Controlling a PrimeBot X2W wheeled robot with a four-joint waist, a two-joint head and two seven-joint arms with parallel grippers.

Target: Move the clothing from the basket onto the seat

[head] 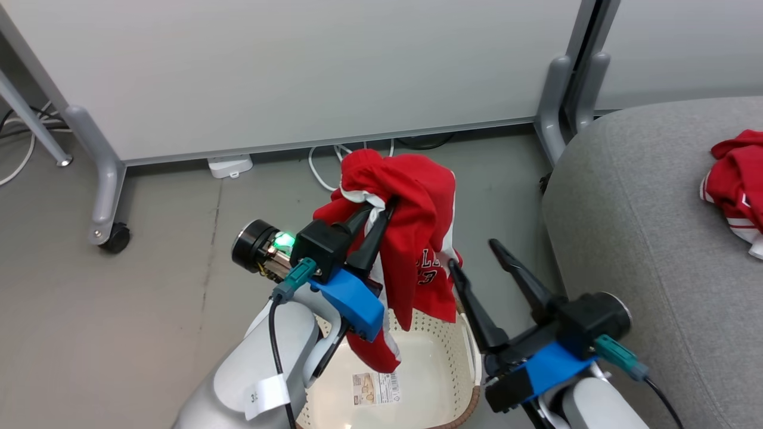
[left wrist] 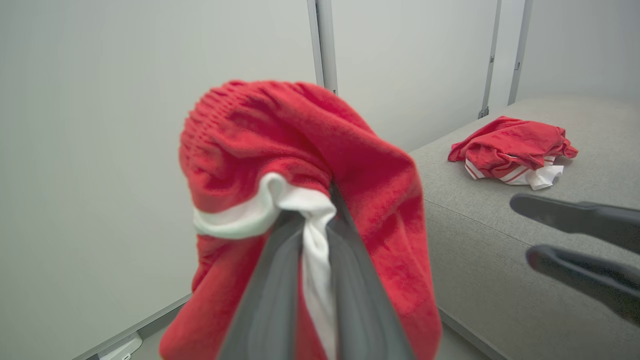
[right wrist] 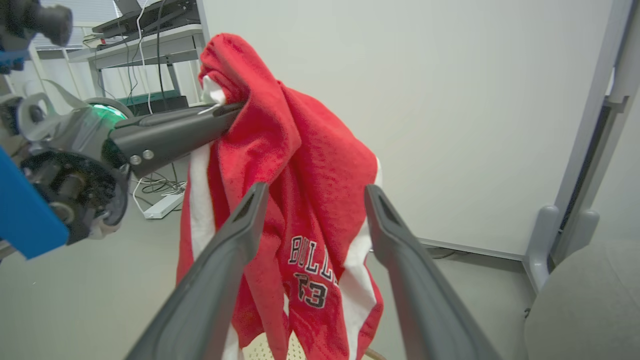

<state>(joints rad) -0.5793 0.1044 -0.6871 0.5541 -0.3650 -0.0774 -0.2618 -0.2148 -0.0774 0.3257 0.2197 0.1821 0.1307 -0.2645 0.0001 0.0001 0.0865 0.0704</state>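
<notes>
I hold the left gripper (head: 381, 207) pinched on the red garment (head: 420, 229) above the basket (head: 444, 357) so it probably hangs clear; the right gripper (head: 474, 255), beside the basket, is splayed and empty.

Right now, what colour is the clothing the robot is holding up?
The clothing is bright red with white stripes; the right wrist view shows it best.

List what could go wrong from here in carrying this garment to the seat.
1. The left hand pinches only a small fold of the soft red white-trimmed garment; most hangs free and might slip out mid-swing.
2. Its hem dangles over the cream perforated plastic basket and could snag the rim.
3. The open right hand sits between the cloth and the grey fabric seat, so it may tangle.
</notes>
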